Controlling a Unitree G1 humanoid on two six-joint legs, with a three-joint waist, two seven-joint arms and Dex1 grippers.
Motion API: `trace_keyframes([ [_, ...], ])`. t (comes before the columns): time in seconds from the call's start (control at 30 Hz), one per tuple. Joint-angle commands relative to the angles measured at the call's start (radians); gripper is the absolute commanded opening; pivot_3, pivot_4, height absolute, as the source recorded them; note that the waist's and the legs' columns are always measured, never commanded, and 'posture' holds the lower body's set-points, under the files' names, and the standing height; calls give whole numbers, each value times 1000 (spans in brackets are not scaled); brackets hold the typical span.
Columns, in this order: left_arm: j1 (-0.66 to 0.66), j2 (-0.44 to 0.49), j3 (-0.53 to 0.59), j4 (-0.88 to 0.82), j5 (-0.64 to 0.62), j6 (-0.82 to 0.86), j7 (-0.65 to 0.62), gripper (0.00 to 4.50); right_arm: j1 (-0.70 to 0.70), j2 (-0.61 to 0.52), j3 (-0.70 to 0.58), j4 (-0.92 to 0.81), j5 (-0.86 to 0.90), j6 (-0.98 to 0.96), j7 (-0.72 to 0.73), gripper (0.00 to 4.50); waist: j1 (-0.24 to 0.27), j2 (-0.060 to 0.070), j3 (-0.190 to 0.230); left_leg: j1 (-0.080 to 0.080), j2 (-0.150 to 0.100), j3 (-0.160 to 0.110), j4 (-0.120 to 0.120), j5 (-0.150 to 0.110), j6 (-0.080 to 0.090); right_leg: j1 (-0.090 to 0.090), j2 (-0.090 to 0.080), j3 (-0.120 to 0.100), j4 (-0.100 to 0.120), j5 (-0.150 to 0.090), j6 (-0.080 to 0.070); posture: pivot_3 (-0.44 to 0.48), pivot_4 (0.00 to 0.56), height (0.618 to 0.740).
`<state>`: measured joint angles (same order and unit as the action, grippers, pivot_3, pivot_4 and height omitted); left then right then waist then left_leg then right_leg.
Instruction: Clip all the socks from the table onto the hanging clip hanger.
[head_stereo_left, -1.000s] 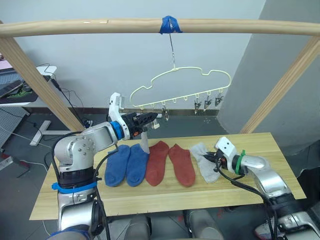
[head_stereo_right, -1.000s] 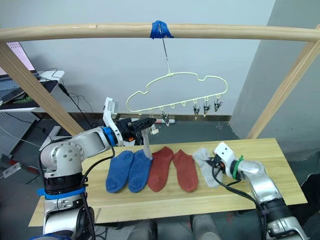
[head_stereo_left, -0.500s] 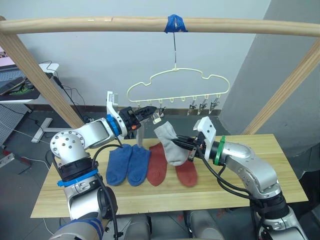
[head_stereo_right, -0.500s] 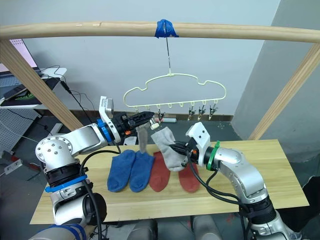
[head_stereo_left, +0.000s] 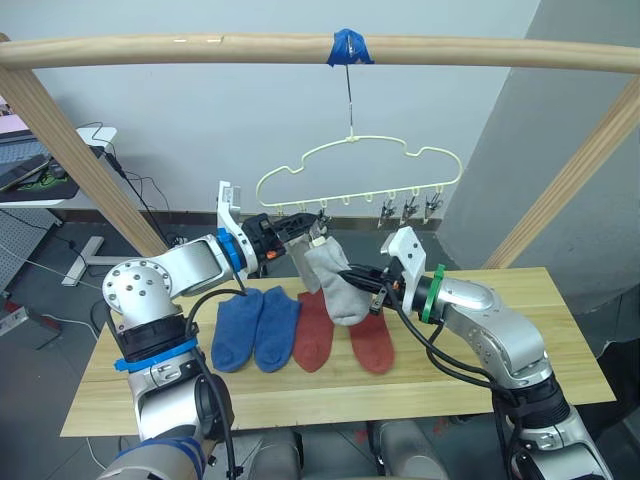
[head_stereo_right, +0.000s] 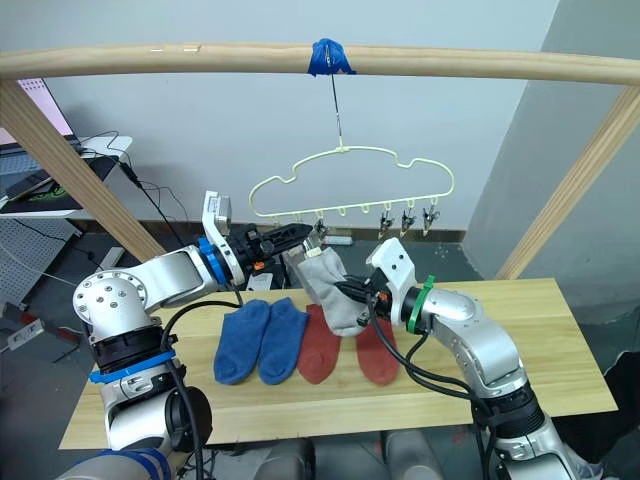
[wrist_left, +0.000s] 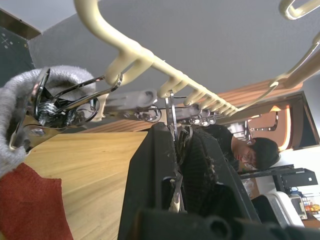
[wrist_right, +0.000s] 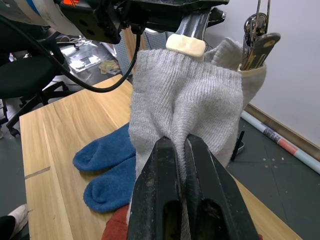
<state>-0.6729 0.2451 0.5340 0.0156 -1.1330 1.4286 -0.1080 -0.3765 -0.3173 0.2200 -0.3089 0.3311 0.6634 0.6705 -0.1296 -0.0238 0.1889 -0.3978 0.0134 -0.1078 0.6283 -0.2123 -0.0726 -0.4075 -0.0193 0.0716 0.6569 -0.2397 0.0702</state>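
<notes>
Socks lie in a row on the table (head_stereo_left: 520, 330) — two blue socks (head_stereo_left: 250, 328) on the robot's left, two rust red socks (head_stereo_left: 345, 340) beside them. A light grey sock (head_stereo_left: 335, 280) hangs in the air above the red pair, pinched around its middle between the closed fingers of the right gripper (wrist_right: 181, 165), its upper edge up against a metal clip (wrist_right: 256, 42). A second grey sock (head_stereo_left: 303, 262) hangs just behind it from the leftmost clip of the clip hanger (head_stereo_left: 360, 170). The left gripper (head_stereo_left: 300, 224) reaches in from the robot's left, its fingers closed on the next clip (wrist_left: 172, 120) — just beside the grey sock's top.
</notes>
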Motion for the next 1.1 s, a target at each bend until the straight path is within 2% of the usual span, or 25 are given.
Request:
trace_keyframes([
  [0.03,3,12,-11,-33,-30,-16,-15,204,-32,11,1,-14,2,-23,-5,13,0,0,0,0,0,0,0,0,0,0,0,0,0,0,0,-101,160,740],
  [0.37,10,18,-30,-33,-32,-36,-27,204,-68,33,16,21,-8,-38,-4,13,0,0,0,0,0,0,-1,0,0,0,0,0,0,0,0,-101,158,740],
  [0.6,42,68,-97,-88,13,-117,-115,204,-87,46,16,57,-21,-55,-8,13,0,0,0,0,0,0,-1,0,0,-1,0,0,0,0,0,-95,157,740],
  [0.67,55,72,-91,-97,-21,-116,-136,933,-87,54,14,69,-26,-62,-12,0,0,0,0,-1,0,0,-1,0,0,-1,0,0,-1,0,0,-95,157,740],
  [0.7,59,73,-89,-98,-33,-116,-140,1120,-86,56,14,72,-28,-64,-13,0,1,0,0,-1,0,0,-1,0,0,-1,0,0,-1,0,0,-95,157,740],
  [0.87,55,80,-87,-100,-59,-115,-130,2618,-95,67,13,94,-32,-75,-16,0,2,0,0,-1,0,0,-1,0,0,-2,0,0,-1,0,0,-86,151,740],
  [1.07,95,166,-103,-159,-63,-104,-159,4361,-109,92,15,131,-28,-72,-22,0,-2,0,0,-1,0,0,-2,0,0,-2,0,0,-1,0,0,-81,146,740],
  [1.1,113,190,-111,-178,-57,-103,-172,4486,-108,96,15,134,-17,-62,-15,263,-2,0,0,-1,0,0,-2,0,0,-2,0,0,-1,0,0,-81,146,740],
])
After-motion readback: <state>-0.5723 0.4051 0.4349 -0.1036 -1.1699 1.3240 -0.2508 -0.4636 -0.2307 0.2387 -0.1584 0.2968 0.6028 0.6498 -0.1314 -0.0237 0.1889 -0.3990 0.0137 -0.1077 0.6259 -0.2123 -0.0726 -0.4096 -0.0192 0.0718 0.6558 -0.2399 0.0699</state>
